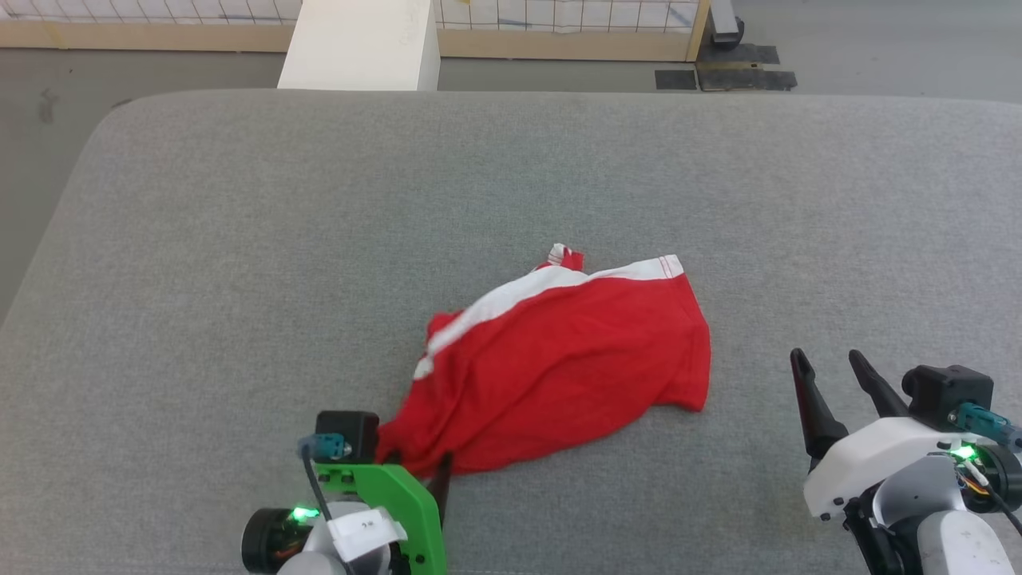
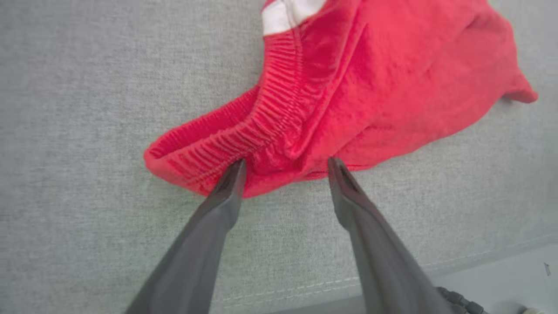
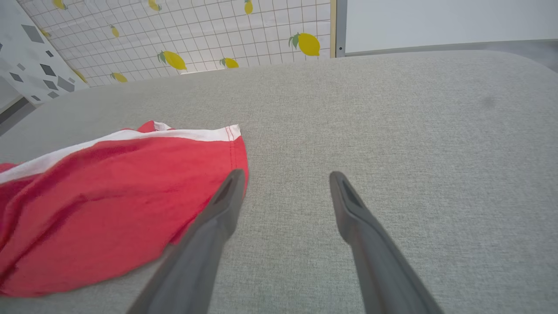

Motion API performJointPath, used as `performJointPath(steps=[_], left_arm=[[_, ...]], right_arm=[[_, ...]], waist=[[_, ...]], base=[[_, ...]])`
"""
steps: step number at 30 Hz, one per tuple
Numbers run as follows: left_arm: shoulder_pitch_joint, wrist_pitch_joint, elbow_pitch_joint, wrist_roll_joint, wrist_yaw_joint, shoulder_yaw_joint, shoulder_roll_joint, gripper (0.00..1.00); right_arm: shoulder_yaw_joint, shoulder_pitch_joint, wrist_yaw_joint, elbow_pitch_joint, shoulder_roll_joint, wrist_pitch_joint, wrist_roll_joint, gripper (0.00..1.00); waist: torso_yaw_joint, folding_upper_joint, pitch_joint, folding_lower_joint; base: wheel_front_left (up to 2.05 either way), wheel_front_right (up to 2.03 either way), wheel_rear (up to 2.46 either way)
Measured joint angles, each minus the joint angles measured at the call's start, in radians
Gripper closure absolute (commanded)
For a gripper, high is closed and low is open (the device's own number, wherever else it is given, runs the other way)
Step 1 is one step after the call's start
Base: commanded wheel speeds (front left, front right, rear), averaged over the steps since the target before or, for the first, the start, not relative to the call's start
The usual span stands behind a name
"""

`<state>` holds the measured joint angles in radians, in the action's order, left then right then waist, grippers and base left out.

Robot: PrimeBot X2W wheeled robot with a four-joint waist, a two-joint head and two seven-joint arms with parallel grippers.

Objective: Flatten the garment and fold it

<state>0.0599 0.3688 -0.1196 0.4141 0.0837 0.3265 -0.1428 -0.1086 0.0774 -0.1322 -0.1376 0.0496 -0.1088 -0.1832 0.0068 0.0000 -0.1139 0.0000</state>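
Note:
The garment [image 1: 559,367], red shorts with a white stripe [image 1: 511,295], lies rumpled in a heap at the middle of the grey padded surface [image 1: 239,239]. Its gathered waistband [image 2: 261,126] points toward my left gripper [image 2: 285,163]. That gripper is open, with its left fingertip at the waistband, its right one at the garment's near edge beside it, and nothing clamped. In the head view my left gripper [image 1: 419,465] sits at the garment's lower-left corner, partly hidden by its green bracket. My right gripper [image 1: 826,358] is open over bare surface, to the right of the garment [image 3: 109,196]. In its own view, my right gripper [image 3: 286,174] has its left finger in front of the hem.
A white box [image 1: 359,44] stands beyond the far edge, before a gridded wall panel [image 1: 559,16]. Dark mats [image 1: 726,76] lie on the floor at the back right. The surface's stitched front edge [image 2: 479,261] runs close under my left gripper.

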Motion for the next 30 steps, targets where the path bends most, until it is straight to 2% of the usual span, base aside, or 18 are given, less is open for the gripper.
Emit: performJointPath(steps=[7,13,16,26,30], left_arm=[[-0.023,-0.051,0.095,0.019,0.025,-0.042,0.012,0.0],[0.008,-0.119,0.148,0.018,0.072,-0.113,0.007,0.0],[0.074,-0.105,0.076,0.011,0.075,-0.119,-0.005,0.0],[0.307,-0.056,-0.27,0.016,0.022,-0.061,0.022,0.0],[0.341,-0.017,-0.386,-0.015,0.037,-0.03,0.02,0.0]], right_arm=[[-0.012,-0.012,0.0,0.012,0.0,0.01,-0.008,0.0],[-0.021,-0.022,0.0,0.029,0.0,0.012,-0.011,0.0],[-0.021,-0.022,0.0,0.034,0.0,0.012,-0.011,0.0],[-0.002,-0.021,0.0,0.041,0.0,0.011,-0.012,0.0],[0.006,-0.02,0.0,0.043,0.0,0.01,-0.012,0.0]], waist=[[-0.011,0.0,0.011,0.0],[-0.024,0.0,0.005,0.0],[-0.03,0.0,-0.003,0.0],[-0.054,0.0,-0.033,0.0],[-0.067,0.0,-0.042,0.0]], base=[[0.0,0.0,0.0],[0.0,0.0,0.0],[0.0,0.0,0.0],[0.0,0.0,0.0],[0.0,0.0,0.0]])
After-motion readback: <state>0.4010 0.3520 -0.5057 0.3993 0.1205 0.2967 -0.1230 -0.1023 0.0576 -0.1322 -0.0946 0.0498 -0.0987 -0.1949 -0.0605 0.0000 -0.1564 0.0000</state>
